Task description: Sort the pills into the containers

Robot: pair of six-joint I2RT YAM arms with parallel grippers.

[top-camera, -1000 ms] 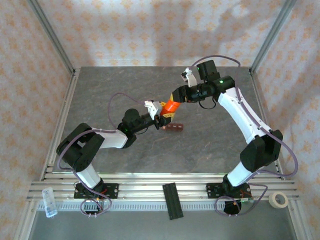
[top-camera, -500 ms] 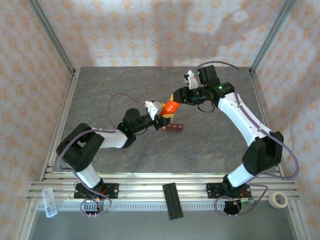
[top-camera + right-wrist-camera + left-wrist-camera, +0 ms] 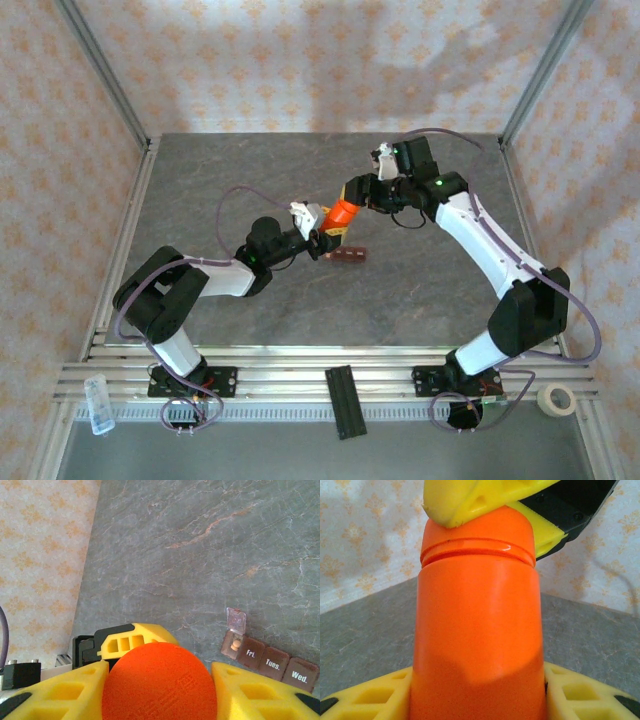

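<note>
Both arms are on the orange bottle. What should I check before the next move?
1. Left fingers clamp the bottle base: ok.
2. Right fingers on both sides of the cap: ok.
3. Cap off: not ok, it sits on the bottle.
4. Organizer compartment open: ok, the lid beside Fri. is up.
5. That compartment empty: not ok, a pill lies in it.
</note>
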